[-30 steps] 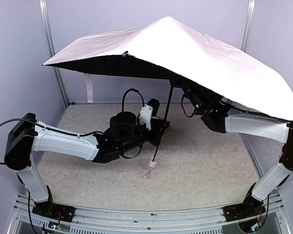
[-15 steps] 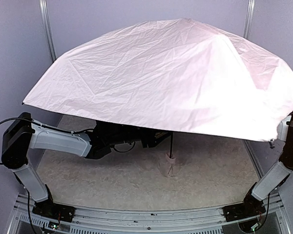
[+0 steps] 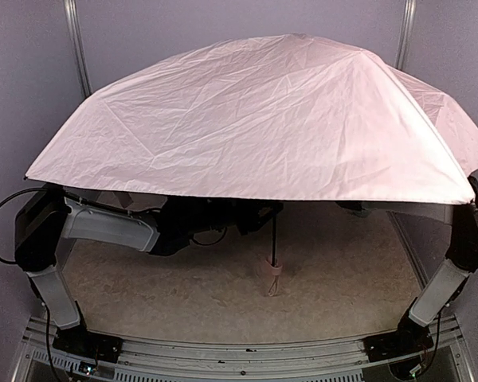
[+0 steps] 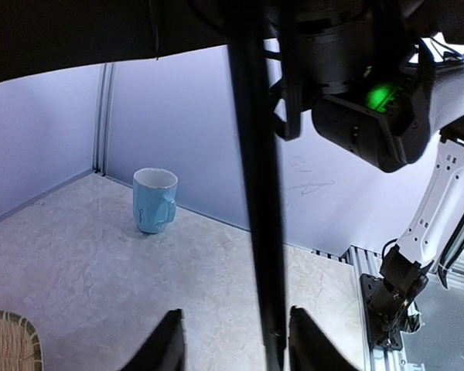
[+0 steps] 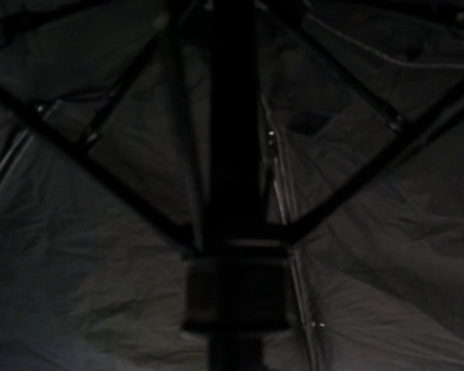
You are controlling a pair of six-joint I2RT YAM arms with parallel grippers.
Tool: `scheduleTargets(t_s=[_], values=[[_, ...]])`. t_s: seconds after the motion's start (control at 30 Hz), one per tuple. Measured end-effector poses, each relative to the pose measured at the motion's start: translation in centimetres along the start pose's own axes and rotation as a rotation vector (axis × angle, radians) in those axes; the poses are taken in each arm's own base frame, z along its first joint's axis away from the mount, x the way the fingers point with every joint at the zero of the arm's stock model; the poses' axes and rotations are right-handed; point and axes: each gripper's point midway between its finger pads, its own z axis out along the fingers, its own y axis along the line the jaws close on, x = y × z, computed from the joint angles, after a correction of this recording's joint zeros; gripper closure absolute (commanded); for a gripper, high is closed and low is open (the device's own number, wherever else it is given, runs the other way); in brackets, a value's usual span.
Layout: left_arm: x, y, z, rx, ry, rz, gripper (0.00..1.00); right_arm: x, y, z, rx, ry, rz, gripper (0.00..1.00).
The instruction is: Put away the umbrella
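The umbrella (image 3: 263, 119) is open, and its pale pink canopy hides most of the table and both wrists in the top view. Its thin black shaft (image 3: 274, 239) hangs down to the pink handle (image 3: 272, 278) just above the tabletop. In the left wrist view my left gripper (image 4: 233, 344) is open around the shaft (image 4: 255, 193), which stands nearer the right finger (image 4: 301, 344) with a gap on the left. The right wrist view shows only the dark underside, with the shaft (image 5: 232, 116) and runner block (image 5: 236, 294). My right gripper is shut on the umbrella up under the canopy.
A light blue mug (image 4: 153, 199) stands near the right wall. A corner of a woven tray (image 4: 11, 340) shows at the lower left of the left wrist view. The right arm's wrist with a green light (image 4: 371, 100) hangs close above the shaft. Purple walls enclose the table.
The canopy has tipped down toward the camera and now covers both arms. My left gripper has opened off the shaft, and the handle has swung right.
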Motion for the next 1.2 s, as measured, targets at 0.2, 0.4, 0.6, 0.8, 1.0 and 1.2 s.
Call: scheduleTargets(t_s=[0.2, 0.4, 0.6, 0.8, 1.0, 1.2], values=[[0.5, -0.1, 0.3, -0.004, 0.007, -0.015, 1.00, 0.6, -0.4, 0.0, -0.002, 0.013, 0.025, 1.00], [0.6, 0.1, 0.3, -0.025, 0.004, -0.058, 1.00, 0.5, -1.2, 0.0, 0.047, 0.002, 0.000, 0.68], [1.4, 1.2, 0.4, -0.083, 0.021, -0.071, 1.00, -0.4, -2.7, -0.1, 0.212, -0.033, -0.128, 0.59], [1.8, 1.7, 0.3, -0.112, 0.030, -0.078, 1.00, -1.2, -3.2, -0.1, 0.286, -0.044, -0.251, 0.55], [2.1, 1.8, 0.3, -0.118, 0.039, -0.080, 1.00, -2.1, -3.7, 0.2, 0.345, -0.049, -0.336, 0.61], [2.1, 2.0, 0.3, -0.126, 0.042, -0.081, 1.00, -2.8, -4.1, 0.6, 0.385, -0.035, -0.395, 0.54]])
